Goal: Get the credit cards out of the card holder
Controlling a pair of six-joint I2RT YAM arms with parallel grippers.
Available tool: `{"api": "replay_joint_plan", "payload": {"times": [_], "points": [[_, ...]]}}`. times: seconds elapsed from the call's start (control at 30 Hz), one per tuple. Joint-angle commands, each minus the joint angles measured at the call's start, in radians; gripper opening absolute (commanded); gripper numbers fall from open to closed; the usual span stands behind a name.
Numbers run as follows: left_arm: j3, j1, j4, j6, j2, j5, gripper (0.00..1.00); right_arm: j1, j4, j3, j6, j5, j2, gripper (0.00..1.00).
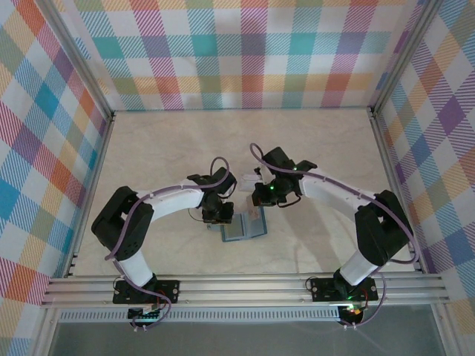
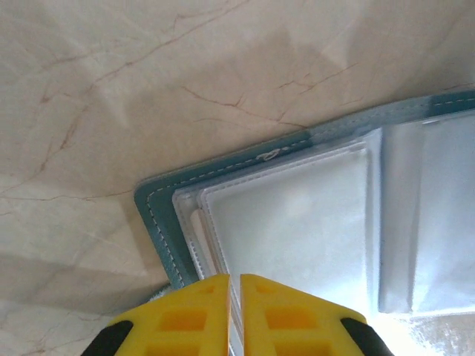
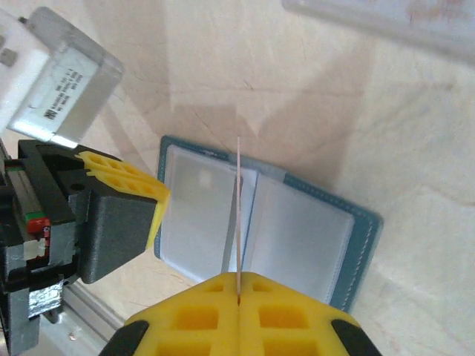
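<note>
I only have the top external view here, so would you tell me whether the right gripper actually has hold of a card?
Observer: Yes. On the right wrist camera the right gripper is shut on a credit card, seen edge-on above the open card holder.
Operator: Thank you. And what is the left gripper doing?
Observer: On the left wrist camera the left gripper has its fingers almost together, with the tips at one end page of the card holder near its stitched corner. I cannot tell whether it pinches the page.
</note>
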Motion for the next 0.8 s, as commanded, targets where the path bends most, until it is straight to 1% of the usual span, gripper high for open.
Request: {"api": "replay_joint_plan", "payload": {"times": [0.0,0.1,0.17,0.27,0.33,0.47,0.57,0.63,0.77], "points": [[0.034,-0.007,-0.020,0.020,-0.064,-0.032,0.14,-0.003,-0.067,0.060,-0.245,0.071,-0.029,0.05],[0.029,-0.007,-0.015,0.016,-0.096,-0.050,0.14,-0.004,-0.088,0.111,-0.451,0.176,-0.023,0.03],[0.023,-0.004,-0.016,0.016,-0.120,-0.064,0.14,-0.004,-0.084,0.138,-0.626,0.217,-0.019,0.02],[0.009,0.001,-0.018,0.015,-0.148,-0.079,0.15,-0.004,-0.107,0.195,-0.802,0.258,0.012,0.02],[-0.011,0.003,-0.018,0.010,-0.171,-0.088,0.15,-0.009,-0.148,0.250,-0.878,0.266,0.044,0.01],[-0.064,0.014,0.008,-0.012,-0.217,-0.085,0.16,-0.033,-0.231,0.362,-1.023,0.208,0.113,0.00],[-0.094,0.015,0.020,-0.025,-0.249,-0.082,0.16,-0.054,-0.303,0.455,-1.099,0.175,0.168,0.00],[-0.116,0.018,0.024,-0.040,-0.280,-0.099,0.18,-0.066,-0.361,0.515,-1.148,0.158,0.206,0.00],[-0.155,0.030,0.040,-0.054,-0.339,-0.096,0.22,-0.084,-0.466,0.629,-1.232,0.131,0.280,0.00]]}}
